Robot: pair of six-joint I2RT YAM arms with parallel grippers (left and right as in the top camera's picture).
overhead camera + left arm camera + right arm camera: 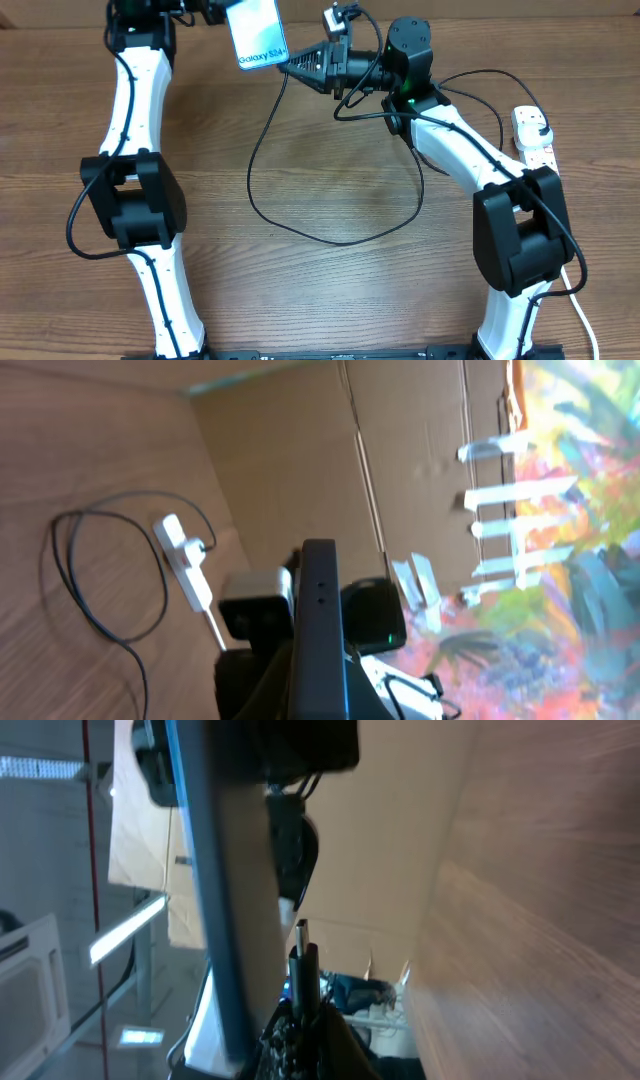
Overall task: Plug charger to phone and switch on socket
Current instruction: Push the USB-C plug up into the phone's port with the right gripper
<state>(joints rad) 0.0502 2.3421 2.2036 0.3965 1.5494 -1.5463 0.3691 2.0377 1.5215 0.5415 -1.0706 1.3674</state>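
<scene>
My left gripper [215,12] is shut on the phone [256,33], holding it raised at the table's far edge, its light blue screen with "Galaxy S24" text facing up. The phone's dark edge stands as a narrow bar in the left wrist view [320,630] and as a tall bar in the right wrist view [225,870]. My right gripper [300,64] is shut on the charger's connector tip [303,955], which sits just beside the phone's lower end. The black cable [300,220] loops over the table to the white socket [533,135] at the right edge.
The socket with its plugged white plug also shows in the left wrist view [185,560]. Its white cord [585,310] runs down the right edge. A cardboard wall [300,450] stands behind the table.
</scene>
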